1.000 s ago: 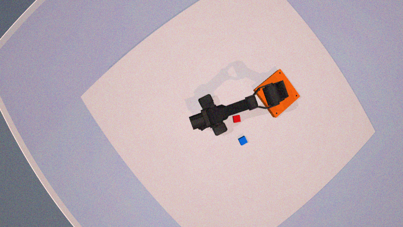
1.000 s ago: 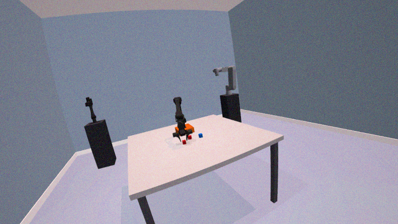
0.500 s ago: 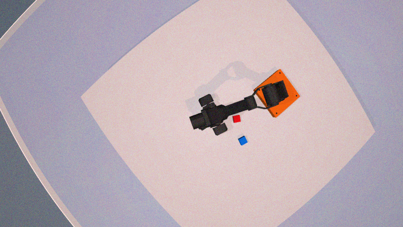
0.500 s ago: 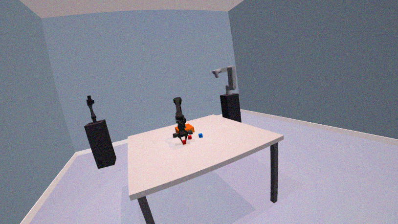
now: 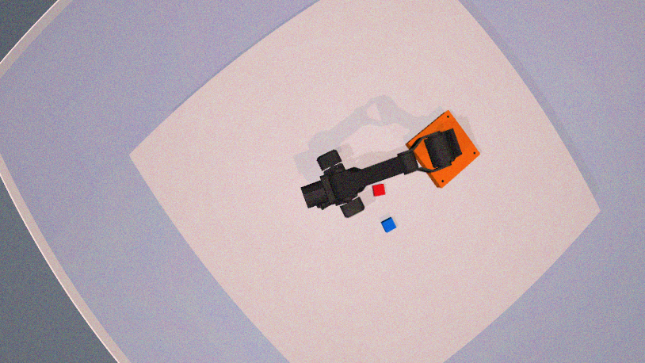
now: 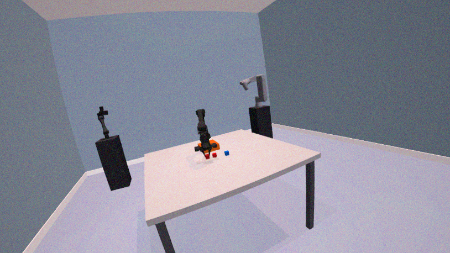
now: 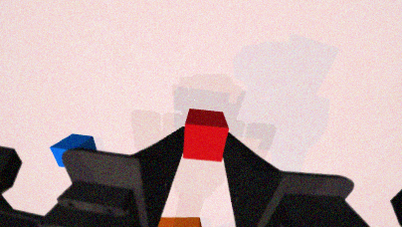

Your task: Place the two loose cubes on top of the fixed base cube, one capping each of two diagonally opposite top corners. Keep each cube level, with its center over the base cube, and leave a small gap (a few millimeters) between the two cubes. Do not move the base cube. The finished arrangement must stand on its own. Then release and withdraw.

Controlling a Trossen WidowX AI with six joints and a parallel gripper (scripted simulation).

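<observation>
Gripping a red cube (image 6: 207, 156) (image 7: 205, 141) between its fingertips, the gripper (image 6: 207, 154) (image 7: 204, 132) points down above the pale table (image 5: 270, 112) (image 6: 239, 176). Another red cube (image 5: 379, 189) (image 6: 214, 154) sits near it, on the side toward the blue cube (image 5: 388, 224) (image 6: 226, 153) (image 7: 70, 147). Both of these rest on the table, apart from each other. Behind them, the black arm (image 5: 383, 172) (image 6: 203, 128) stands on an orange base (image 5: 469, 152) (image 6: 215, 144) (image 7: 180, 222). Farther back, a pale arm (image 6: 261, 88) tops a dark pedestal (image 6: 261, 121).
</observation>
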